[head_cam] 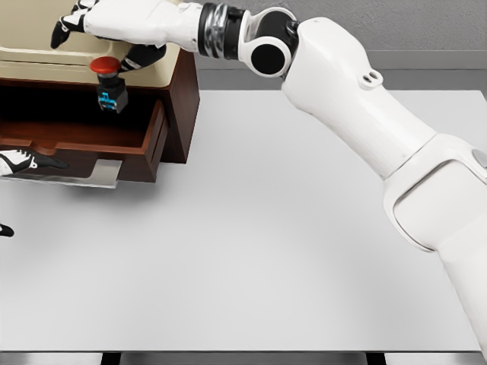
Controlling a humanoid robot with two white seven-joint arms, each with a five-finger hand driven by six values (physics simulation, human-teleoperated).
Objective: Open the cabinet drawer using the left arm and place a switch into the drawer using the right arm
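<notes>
The switch (109, 84), with a red button cap, black body and blue base, hangs slightly tilted just over the open drawer (84, 137) of the dark wooden cabinet (183, 91). My right hand (103, 34) is directly above it. The thumb is spread to the left and the curled fingers (143, 58) hold the red cap. At the left edge, my left hand (23, 161) lies in front of the drawer's silver handle (91, 176). Its fingers are stretched out and hold nothing.
The cabinet has a beige top (46, 46) and stands at the back left of the white table (266, 243). My right arm (365, 122) spans the table's back right. The table's front edge runs along the bottom of the view.
</notes>
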